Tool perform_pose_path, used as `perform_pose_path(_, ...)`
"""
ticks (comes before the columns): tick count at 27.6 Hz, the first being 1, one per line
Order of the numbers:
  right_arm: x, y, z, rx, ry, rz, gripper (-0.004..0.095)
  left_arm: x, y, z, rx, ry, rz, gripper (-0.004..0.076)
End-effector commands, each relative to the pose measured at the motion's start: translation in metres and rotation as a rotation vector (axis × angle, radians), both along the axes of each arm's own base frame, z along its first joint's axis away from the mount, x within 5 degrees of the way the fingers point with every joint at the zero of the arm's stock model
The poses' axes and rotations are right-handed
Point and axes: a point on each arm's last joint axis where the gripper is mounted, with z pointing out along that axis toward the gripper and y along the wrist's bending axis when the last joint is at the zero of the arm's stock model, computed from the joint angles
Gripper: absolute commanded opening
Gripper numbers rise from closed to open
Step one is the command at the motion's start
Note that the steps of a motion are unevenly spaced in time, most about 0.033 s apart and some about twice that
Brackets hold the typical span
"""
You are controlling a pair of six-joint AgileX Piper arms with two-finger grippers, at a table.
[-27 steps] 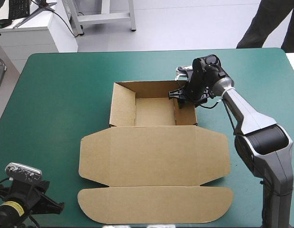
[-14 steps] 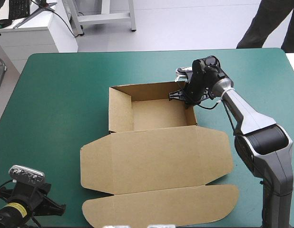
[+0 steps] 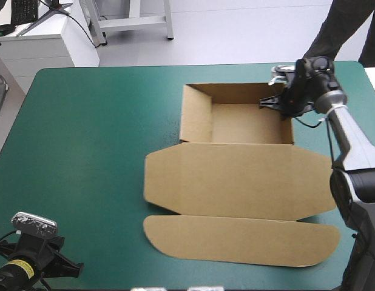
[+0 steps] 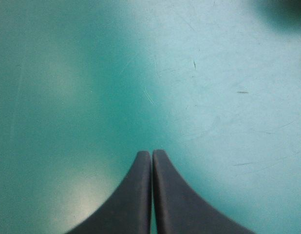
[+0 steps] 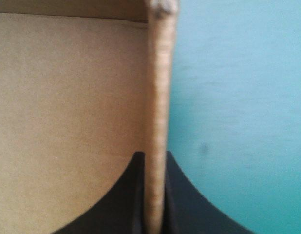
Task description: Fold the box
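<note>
The brown box [image 3: 245, 124] stands as an open tray on the right half of the table. Its lid [image 3: 242, 182] lies flat toward the near edge, and a rounded flap [image 3: 242, 239] lies beyond that. My right gripper [image 3: 284, 108] is at the tray's far right corner, shut on the right wall. In the right wrist view the wall's edge [image 5: 159, 97] runs up between the black fingers [image 5: 154, 158], with the tray's inside [image 5: 67, 97] to one side. My left gripper [image 3: 36, 254] sits at the near left corner, shut [image 4: 151, 155] over bare cover.
The teal-green cover [image 3: 84, 133] shows bare across the table's left half. The lid's right end [image 3: 330, 182] lies close to the table's right edge, beside my right arm [image 3: 351, 151].
The right gripper shut on the tray's right wall and dragged the whole box to the right, a little toward the far edge. The left gripper stayed put.
</note>
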Motion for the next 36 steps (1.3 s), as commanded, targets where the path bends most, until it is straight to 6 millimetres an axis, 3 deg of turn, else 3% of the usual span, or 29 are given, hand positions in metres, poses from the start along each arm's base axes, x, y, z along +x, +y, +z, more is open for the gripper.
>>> perform_pose_path(1,-0.020,-0.061,0.048,-0.100,-0.101,-0.092,-0.0001,0.003,-0.001,0.010,-0.022,-0.059,-0.003,-0.0010)
perform_pose_path(5,-0.030,-0.138,0.048,-0.080,-0.096,-0.272,-0.0001,0.003,-0.001,0.010,-0.022,-0.059,-0.003,-0.0010)
perform_pose_path(9,-0.053,-0.210,0.046,-0.052,-0.091,-0.441,0.0000,0.003,-0.001,0.010,-0.022,-0.059,-0.003,-0.0010)
perform_pose_path(12,-0.071,-0.247,0.046,-0.056,-0.088,-0.542,0.0028,0.003,-0.001,0.010,-0.022,-0.059,-0.003,-0.0010)
perform_pose_path(15,-0.084,-0.268,0.041,-0.042,-0.074,-0.604,0.0140,0.003,-0.001,0.010,-0.024,-0.063,-0.003,-0.0010)
perform_pose_path(18,-0.093,-0.279,0.037,-0.024,-0.063,-0.641,0.0340,0.003,-0.001,0.010,-0.023,-0.061,-0.003,-0.0010)
perform_pose_path(21,-0.096,-0.285,0.037,-0.029,-0.062,-0.656,0.0462,0.003,-0.001,0.010,-0.022,-0.061,-0.007,-0.0010)
perform_pose_path(28,-0.101,-0.286,0.041,-0.003,-0.080,-0.708,0.0485,0.003,-0.001,0.010,-0.022,-0.061,-0.007,-0.0010)
perform_pose_path(32,-0.115,-0.276,0.057,-0.022,-0.108,-0.706,0.0331,0.003,-0.001,0.010,-0.022,-0.061,-0.007,-0.0010)
perform_pose_path(35,-0.137,-0.260,0.068,-0.045,-0.109,-0.667,0.0099,0.003,-0.001,0.010,-0.022,-0.061,-0.007,-0.0010)
perform_pose_path(36,-0.149,-0.249,0.071,-0.024,-0.112,-0.665,-0.0024,0.003,-0.001,0.010,-0.022,-0.061,-0.007,-0.0010)
